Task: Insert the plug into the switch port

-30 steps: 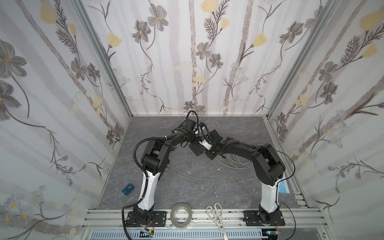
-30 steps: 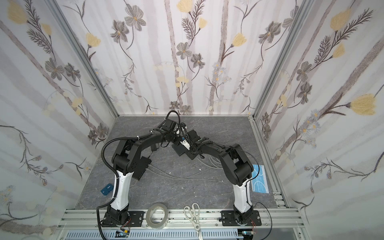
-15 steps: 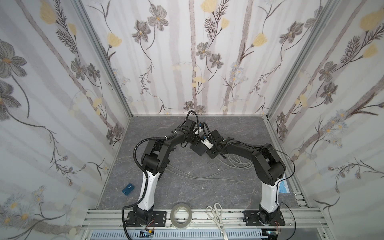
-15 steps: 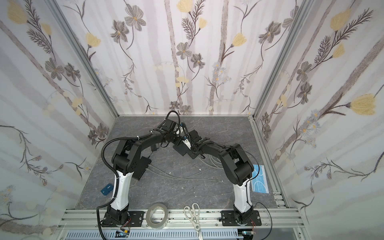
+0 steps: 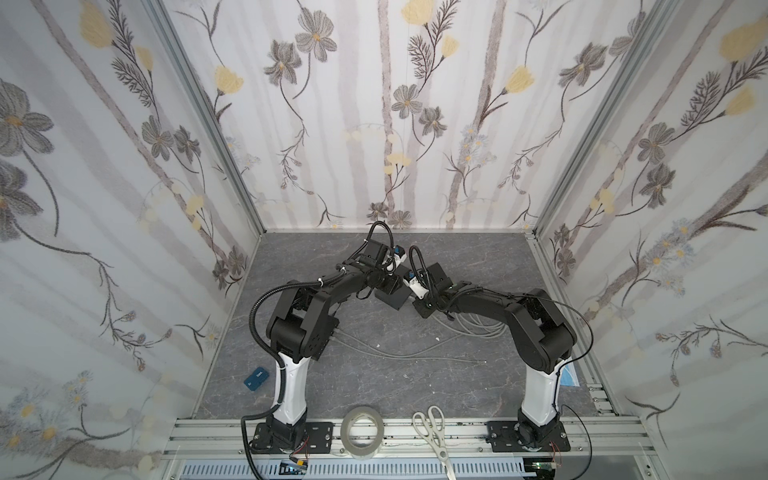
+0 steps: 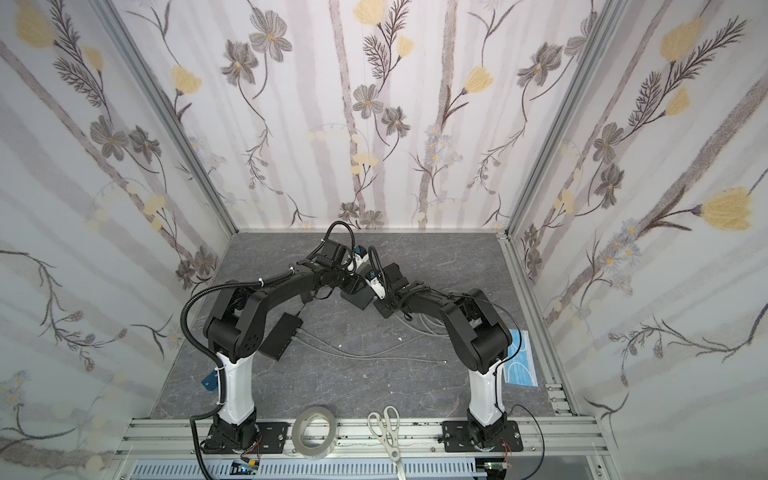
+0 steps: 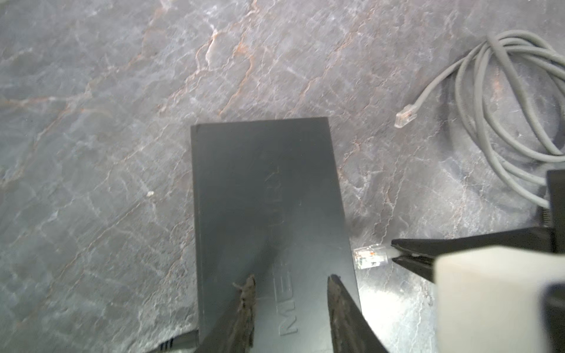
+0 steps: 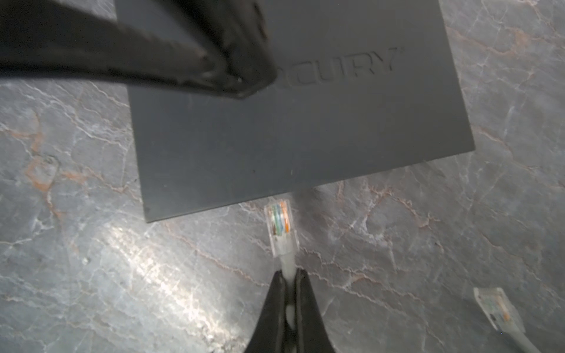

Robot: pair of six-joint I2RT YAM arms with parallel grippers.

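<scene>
Pinching cable (image 8: 287,266) behind plug (image 8: 280,227): right fingers (image 8: 273,308) | left fingers (image 7: 246,305) parted over switch (image 7: 260,189) | spare plug (image 8: 496,308) nearby

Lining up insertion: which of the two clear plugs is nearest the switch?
The plug on the cable pinched by the right gripper, its tip just short of the switch. The other plug lies loose on the table.

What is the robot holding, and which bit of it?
The right jaws pinch the grey cable just behind its clear plug. The left jaws grip nothing.
</scene>
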